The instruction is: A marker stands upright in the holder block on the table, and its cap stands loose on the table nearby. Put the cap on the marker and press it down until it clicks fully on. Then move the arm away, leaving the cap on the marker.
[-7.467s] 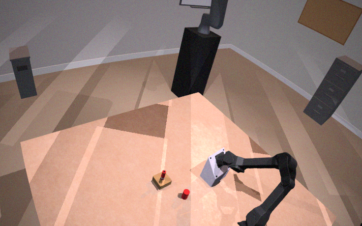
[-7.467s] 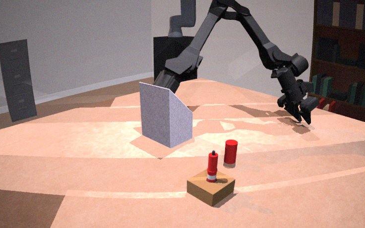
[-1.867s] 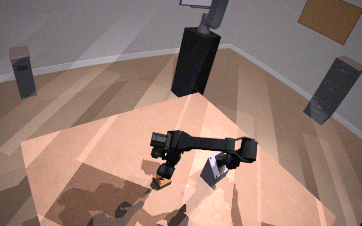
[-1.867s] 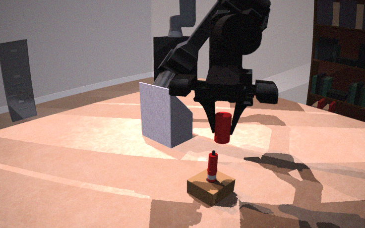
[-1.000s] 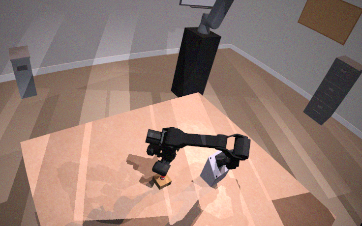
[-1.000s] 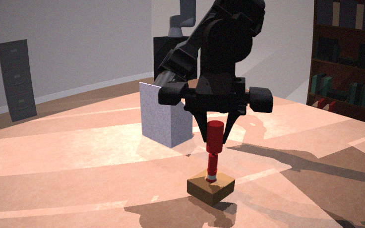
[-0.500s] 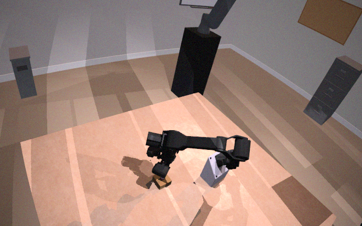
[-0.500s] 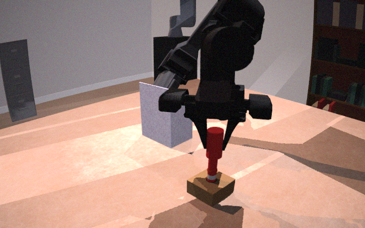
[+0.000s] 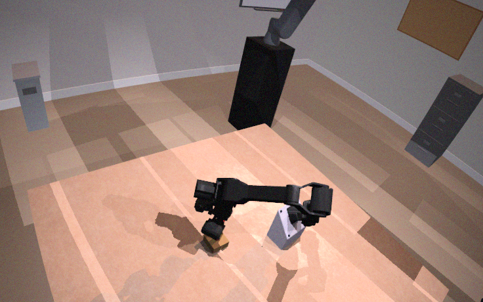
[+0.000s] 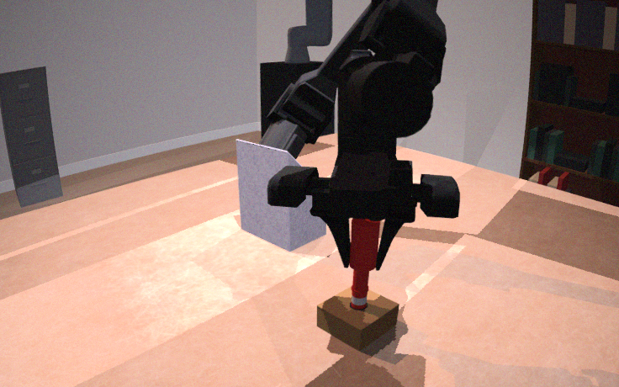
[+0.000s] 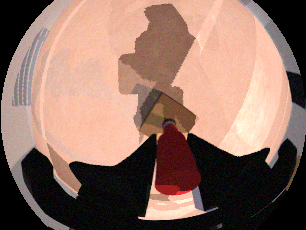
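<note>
The brown holder block [image 9: 218,247] [image 10: 339,320] [image 11: 180,111] sits on the table. The red marker [image 10: 360,283] stands upright in it, with a white band low down. The larger red cap [image 10: 365,242] [image 11: 177,162] is between my fingers, roughly upright, and covers the marker's tip. A length of the marker's body shows below the cap's rim. My gripper [image 10: 363,267] [image 11: 172,138] is shut on the cap, directly above the block. The top view does not show the cap clearly behind the gripper. How far the marker reaches inside the cap is hidden.
A pale grey-lilac block [image 9: 279,234] [image 10: 269,192] with a sloped top stands on the table [image 9: 142,180] [image 10: 158,288] beside the arm's base. Shadows cross the table. A black pedestal [image 9: 260,82], filing cabinet [image 9: 447,119] [image 10: 29,135] and bookshelf [image 10: 584,101] stand beyond.
</note>
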You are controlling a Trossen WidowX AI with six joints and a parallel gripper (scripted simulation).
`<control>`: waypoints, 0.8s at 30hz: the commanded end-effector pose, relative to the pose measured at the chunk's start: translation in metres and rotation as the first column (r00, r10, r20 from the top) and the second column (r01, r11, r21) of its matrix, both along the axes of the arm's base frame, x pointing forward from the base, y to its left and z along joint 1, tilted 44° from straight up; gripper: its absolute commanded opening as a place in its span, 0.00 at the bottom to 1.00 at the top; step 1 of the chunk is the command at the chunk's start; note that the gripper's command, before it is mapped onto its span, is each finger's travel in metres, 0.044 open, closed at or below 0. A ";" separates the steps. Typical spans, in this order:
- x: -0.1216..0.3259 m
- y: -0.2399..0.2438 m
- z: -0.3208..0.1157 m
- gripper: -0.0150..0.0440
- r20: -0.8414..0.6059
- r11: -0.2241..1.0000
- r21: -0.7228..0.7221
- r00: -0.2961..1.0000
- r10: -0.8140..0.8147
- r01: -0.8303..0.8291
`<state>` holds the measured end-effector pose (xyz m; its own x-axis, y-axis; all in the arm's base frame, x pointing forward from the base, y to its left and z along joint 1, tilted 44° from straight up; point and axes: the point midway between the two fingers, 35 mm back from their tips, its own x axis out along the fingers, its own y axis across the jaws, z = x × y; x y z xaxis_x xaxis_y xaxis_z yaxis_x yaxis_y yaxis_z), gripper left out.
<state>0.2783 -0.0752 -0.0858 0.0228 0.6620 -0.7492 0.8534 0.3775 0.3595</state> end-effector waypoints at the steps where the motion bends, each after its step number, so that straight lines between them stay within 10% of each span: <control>1: -0.003 0.020 -0.017 0.25 -0.022 0.999 0.031 0.999 0.025 -0.025; 24: 0.001 0.037 -0.042 0.25 -0.022 0.999 0.032 0.999 0.025 -0.025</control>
